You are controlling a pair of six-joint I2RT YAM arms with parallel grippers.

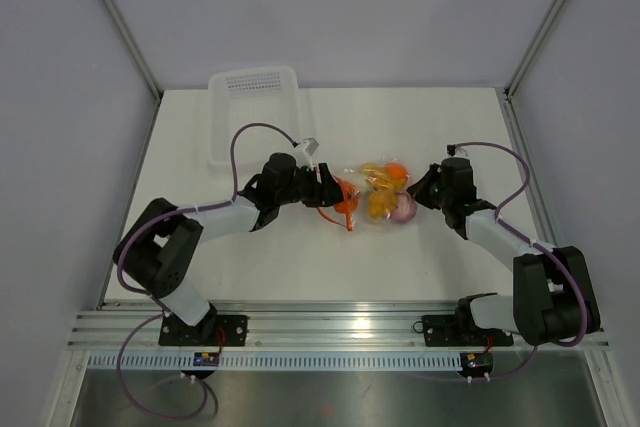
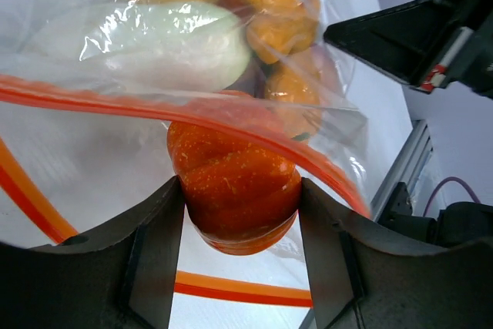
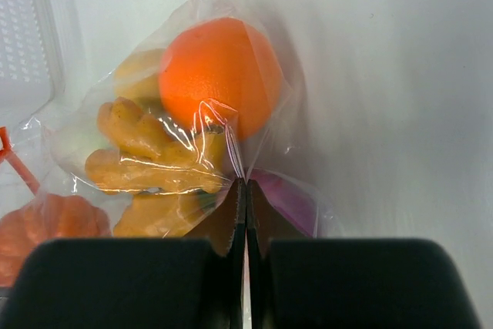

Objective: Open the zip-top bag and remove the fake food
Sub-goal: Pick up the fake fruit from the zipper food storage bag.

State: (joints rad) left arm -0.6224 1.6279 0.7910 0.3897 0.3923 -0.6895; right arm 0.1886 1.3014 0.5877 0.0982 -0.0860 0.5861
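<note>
The clear zip-top bag point(image 1: 378, 199) lies at the table's middle, its red-orange zipper strip point(image 2: 92, 98) open towards the left. My left gripper point(image 1: 333, 193) is at the bag mouth, shut on a ribbed orange tangerine-like piece point(image 2: 231, 167) held between both fingers. Inside the bag are a white radish-like piece point(image 2: 154, 40), an orange ball point(image 3: 219, 75), yellow knobbly pieces point(image 3: 146, 152) and a purple onion-like piece point(image 3: 286, 202). My right gripper point(image 3: 245, 186) is shut on a fold of the bag's plastic at its closed end; it also shows in the top view point(image 1: 418, 190).
A white perforated basket point(image 1: 255, 112) stands at the back left, behind my left arm; its edge shows in the right wrist view point(image 3: 23, 36). My right gripper's black body point(image 2: 416, 36) faces the left wrist camera across the bag.
</note>
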